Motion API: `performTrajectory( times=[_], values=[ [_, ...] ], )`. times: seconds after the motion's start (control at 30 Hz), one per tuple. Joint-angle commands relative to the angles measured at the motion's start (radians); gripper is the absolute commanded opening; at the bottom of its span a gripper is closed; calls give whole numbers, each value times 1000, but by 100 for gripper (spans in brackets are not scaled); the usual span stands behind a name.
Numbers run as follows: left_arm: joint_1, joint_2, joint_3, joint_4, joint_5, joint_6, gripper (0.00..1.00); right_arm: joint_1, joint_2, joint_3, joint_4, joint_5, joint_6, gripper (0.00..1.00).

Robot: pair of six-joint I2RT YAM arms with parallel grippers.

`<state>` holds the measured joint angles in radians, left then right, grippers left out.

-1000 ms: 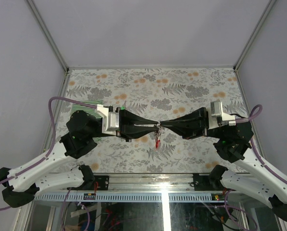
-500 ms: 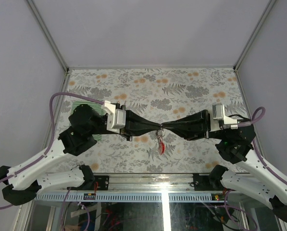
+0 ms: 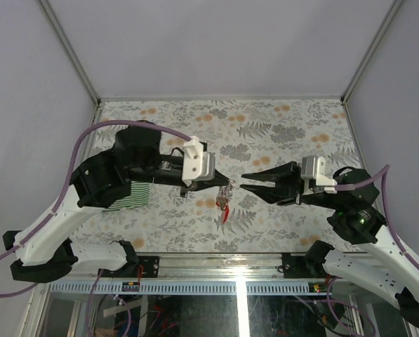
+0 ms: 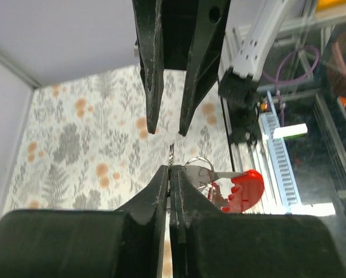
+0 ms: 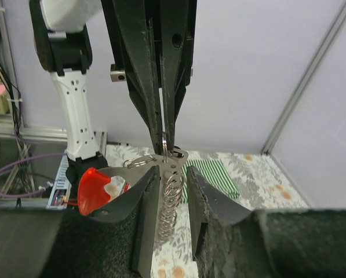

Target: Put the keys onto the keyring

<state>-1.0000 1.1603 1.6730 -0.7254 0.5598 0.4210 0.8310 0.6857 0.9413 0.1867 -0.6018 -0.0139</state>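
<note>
My left gripper point(image 3: 227, 184) is shut on a thin metal keyring point(image 4: 171, 152), held on edge above the table. From the ring hang a smaller ring point(image 4: 198, 164), a silvery key with a red plastic head point(image 4: 246, 189) and a short chain of small rings point(image 5: 171, 197). The red head point(image 3: 224, 210) dangles below the jaws in the top view. My right gripper point(image 3: 242, 181) faces the left one from the right, open and a little apart from the keyring. In the right wrist view its fingers point(image 5: 148, 220) stand on either side of the ring chain without touching it.
A green-and-white striped cloth point(image 3: 133, 195) lies on the floral tabletop point(image 3: 279, 133) under my left arm, also seen as striped cloth point(image 5: 212, 176) behind the rings. Grey walls close in the table at the back and both sides.
My right gripper has opened and pulled back to the right, off the ring. The left arm has turned its wrist nearly in place, still shut on the keyring with the red key hanging.
</note>
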Motion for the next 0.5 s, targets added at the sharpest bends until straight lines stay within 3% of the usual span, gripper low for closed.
performTrajectory(
  times=[0.0, 0.27, 0.47],
  values=[
    [-3, 92, 131, -316, -92, 105, 0, 2, 8, 44, -106, 56, -66, 32],
    [-5, 253, 321, -581, -186, 141, 0, 2, 31, -19, -91, 17, -56, 34],
    [-14, 285, 369, -611, -201, 171, 0, 2, 86, -49, -43, -45, -22, 37]
  ],
)
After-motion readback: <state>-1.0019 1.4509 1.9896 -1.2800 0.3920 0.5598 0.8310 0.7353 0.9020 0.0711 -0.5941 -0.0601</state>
